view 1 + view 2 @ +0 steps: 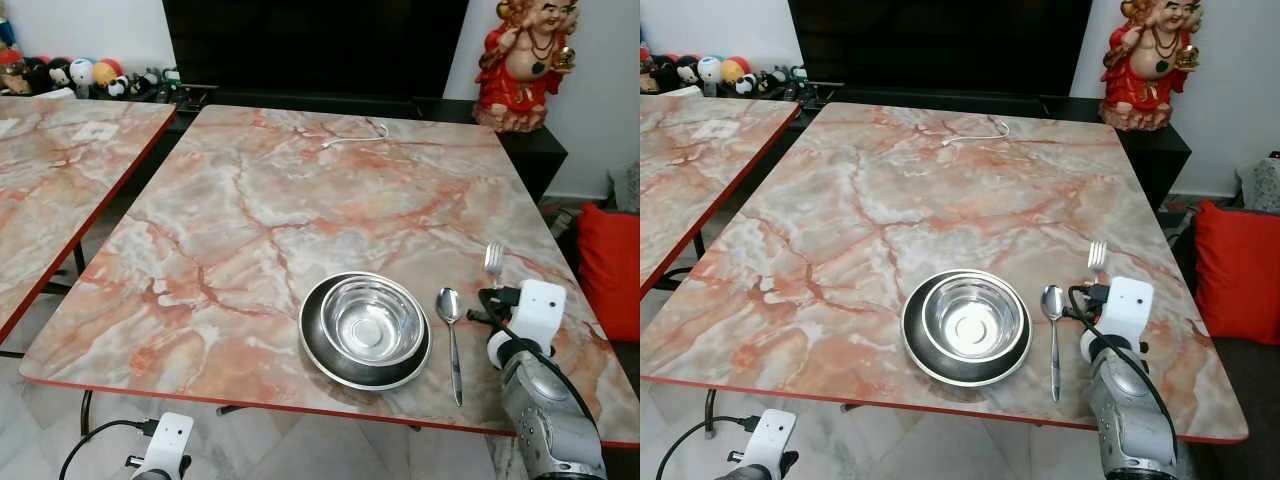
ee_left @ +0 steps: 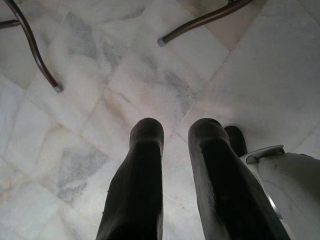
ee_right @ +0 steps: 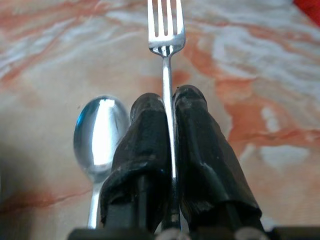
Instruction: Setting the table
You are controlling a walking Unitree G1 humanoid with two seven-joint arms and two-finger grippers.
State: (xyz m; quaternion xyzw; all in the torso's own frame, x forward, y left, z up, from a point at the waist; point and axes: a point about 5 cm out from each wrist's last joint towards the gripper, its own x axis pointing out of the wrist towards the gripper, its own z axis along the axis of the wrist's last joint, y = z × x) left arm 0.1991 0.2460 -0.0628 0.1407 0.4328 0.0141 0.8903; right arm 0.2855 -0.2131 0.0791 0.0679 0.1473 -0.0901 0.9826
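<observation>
The right gripper [image 3: 169, 107] pinches the fork [image 3: 166, 30] by its handle, tines pointing toward the table's far edge, holding it at about three o'clock of the bowl [image 1: 371, 318] and plate [image 1: 318, 350], just beyond the spoon [image 1: 451, 320], likely to lay it parallel. The left gripper [image 2: 175, 135] hangs slightly spread over the floor [image 2: 100, 60].

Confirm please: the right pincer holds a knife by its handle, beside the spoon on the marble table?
Not a knife. The right wrist view shows the right pincer shut on a fork, tines forward, beside the spoon on the marble table.
</observation>
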